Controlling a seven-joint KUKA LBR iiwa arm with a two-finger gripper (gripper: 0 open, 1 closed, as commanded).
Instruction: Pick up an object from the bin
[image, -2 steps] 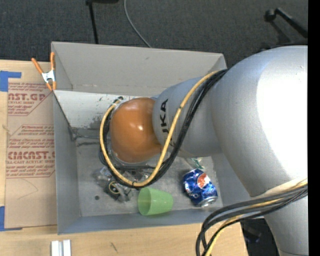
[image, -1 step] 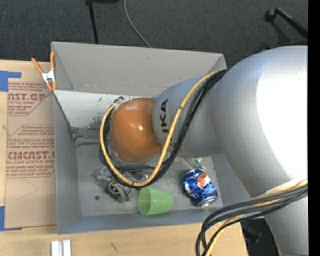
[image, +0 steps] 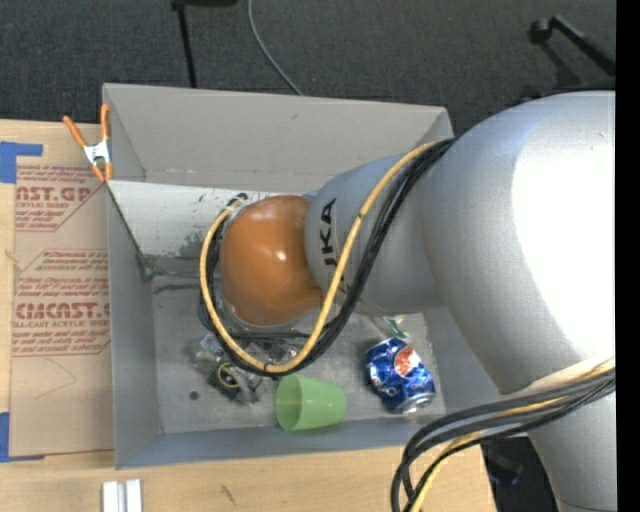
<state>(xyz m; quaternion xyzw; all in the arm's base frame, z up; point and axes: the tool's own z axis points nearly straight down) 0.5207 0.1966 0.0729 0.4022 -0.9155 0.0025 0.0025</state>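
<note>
The gripper (image: 232, 372) is low in the bin (image: 135, 400) beside the green cup (image: 310, 403), near the squashed blue can (image: 400, 375); I cannot tell if it is open, so squeeze gently, then lift straight up

Your arm (image: 480, 250) and its orange cover (image: 265, 260) block the middle and right of the bin (image: 135, 400), and its cables (image: 212, 320) loop out leftward. At the bin's lower edge a green cup (image: 310, 403) lies on its side, with a crushed blue can (image: 400, 375) near it toward the lower right corner. Small dark bits (image: 228, 375) crowd just under the cover. You have bare floor along the left edge and in the lower left corner.
</note>
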